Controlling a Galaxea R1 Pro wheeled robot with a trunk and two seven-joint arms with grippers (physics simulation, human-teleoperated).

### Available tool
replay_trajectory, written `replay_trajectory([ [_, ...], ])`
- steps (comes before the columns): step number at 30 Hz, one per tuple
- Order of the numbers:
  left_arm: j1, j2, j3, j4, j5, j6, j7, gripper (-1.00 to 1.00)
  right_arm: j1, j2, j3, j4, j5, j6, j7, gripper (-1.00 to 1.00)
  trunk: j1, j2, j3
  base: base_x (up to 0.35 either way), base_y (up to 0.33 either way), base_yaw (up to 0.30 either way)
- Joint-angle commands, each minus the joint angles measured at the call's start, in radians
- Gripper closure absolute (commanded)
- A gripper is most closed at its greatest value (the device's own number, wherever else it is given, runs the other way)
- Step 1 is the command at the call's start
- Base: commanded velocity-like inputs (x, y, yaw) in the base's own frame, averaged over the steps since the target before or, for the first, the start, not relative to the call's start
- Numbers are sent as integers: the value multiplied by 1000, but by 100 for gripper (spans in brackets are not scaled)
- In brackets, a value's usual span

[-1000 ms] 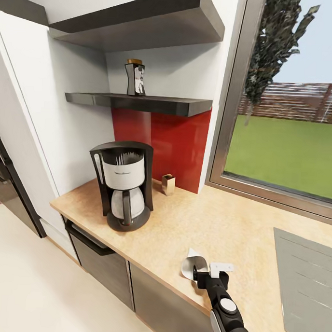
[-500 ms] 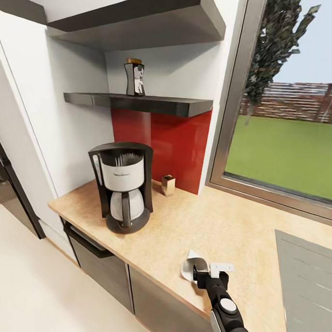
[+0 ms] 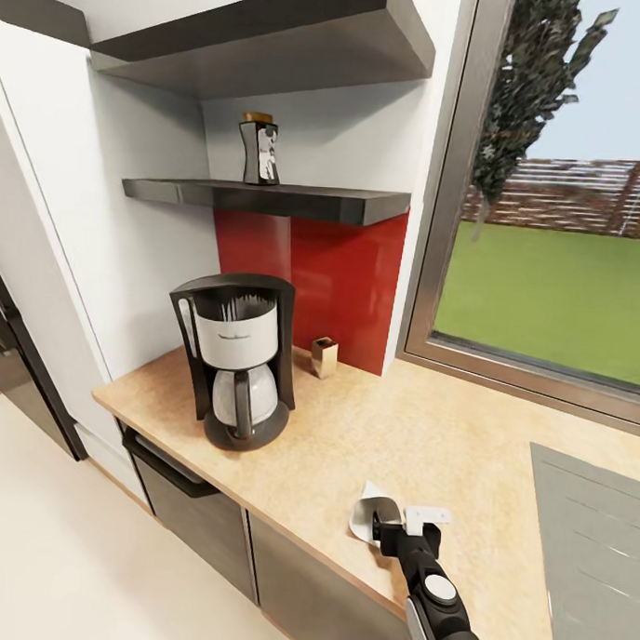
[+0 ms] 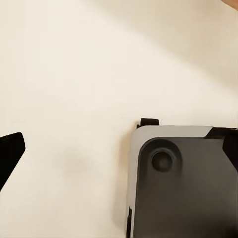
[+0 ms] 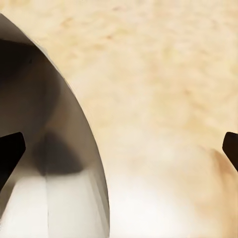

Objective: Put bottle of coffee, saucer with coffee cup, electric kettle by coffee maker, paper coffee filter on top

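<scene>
The black-and-white coffee maker (image 3: 234,358) stands at the left end of the kitchen countertop (image 3: 427,427). Above it, the bottle of coffee (image 3: 259,150) is upright on the kitchen shelf (image 3: 269,200). The paper coffee filter (image 3: 371,511) lies near the counter's front edge, right by my right gripper (image 3: 402,521). In the right wrist view the right gripper (image 5: 119,148) is open, its fingers wide apart, and the filter (image 5: 64,198) sits against one finger. My left gripper (image 4: 119,148) is open over the pale floor.
A small tan box (image 3: 324,356) stands by the red backsplash (image 3: 340,284), just right of the coffee maker. A grey inset panel (image 3: 589,546) takes up the counter's right end. A window (image 3: 555,274) runs behind it. The robot's base (image 4: 183,188) shows beside the left gripper.
The whole picture shifted very slightly, so the camera moved. The right gripper and the filter stay where they were on the counter.
</scene>
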Motion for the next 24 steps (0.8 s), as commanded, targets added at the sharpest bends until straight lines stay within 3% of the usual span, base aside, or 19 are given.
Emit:
replay_trajectory([
  [1,-1,0,1,1,5,-3,-1,-100,-1,0,2,-2,2,6,-6,-100,1,-2,-2,0,0,0],
  [2,-1,0,1,1,5,-3,-1,-100,-1,-1,2,-2,2,6,-6,100,1,-2,-2,0,0,0],
  [24,-1,0,1,2,5,-3,-1,-100,-1,0,2,-4,2,7,-4,100,1,-2,-2,0,0,0],
])
